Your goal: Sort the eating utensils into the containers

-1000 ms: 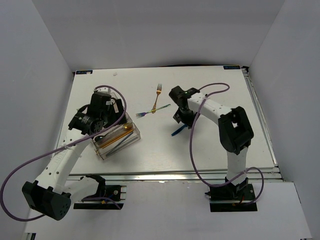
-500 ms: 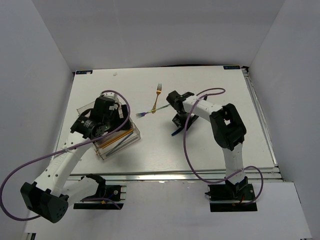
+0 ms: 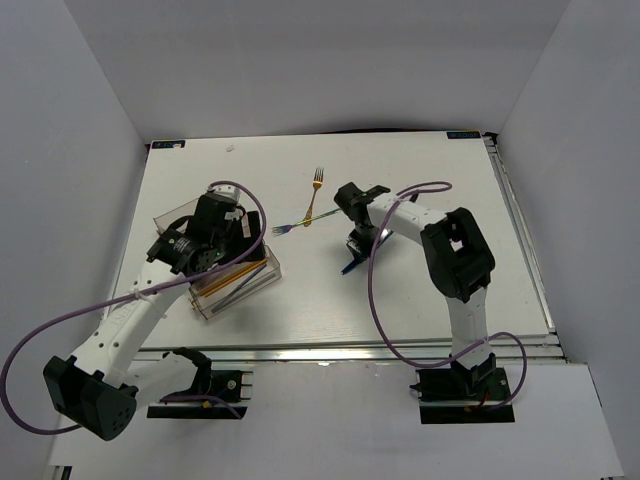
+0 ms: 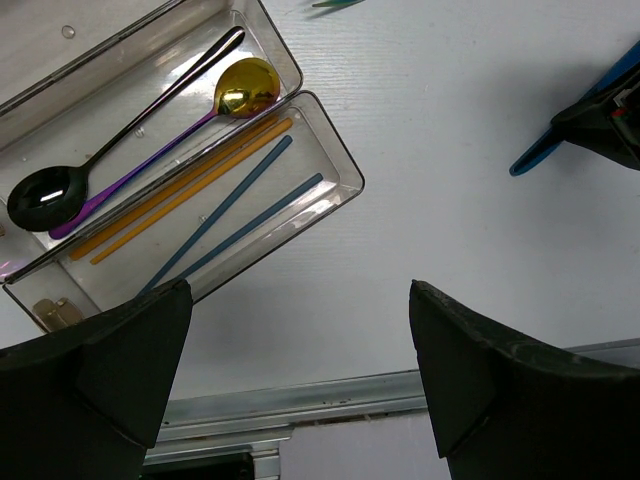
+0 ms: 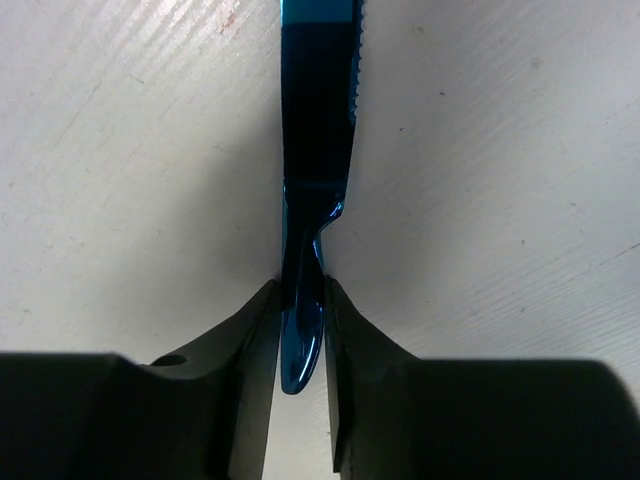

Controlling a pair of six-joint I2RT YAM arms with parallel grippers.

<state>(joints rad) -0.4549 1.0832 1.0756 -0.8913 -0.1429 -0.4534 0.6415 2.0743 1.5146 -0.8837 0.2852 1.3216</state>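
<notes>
Right pincer [image 5: 300,305] just squeezed shut on blue knife [image 5: 318,120] handle; knife ready for tray [image 4: 347,172]. Left pincer [image 4: 300,300] wide open, empty.

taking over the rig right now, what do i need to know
Left gripper: open, empty, hovering by the tray.
Right gripper: fingers shut on the blue knife handle; knife lying on the table.
Done: black spoon and gold spoon in one compartment, gold sticks and blue sticks in the next.
Left: blue knife, plus gold fork and iridescent fork crossing on the table.
</notes>
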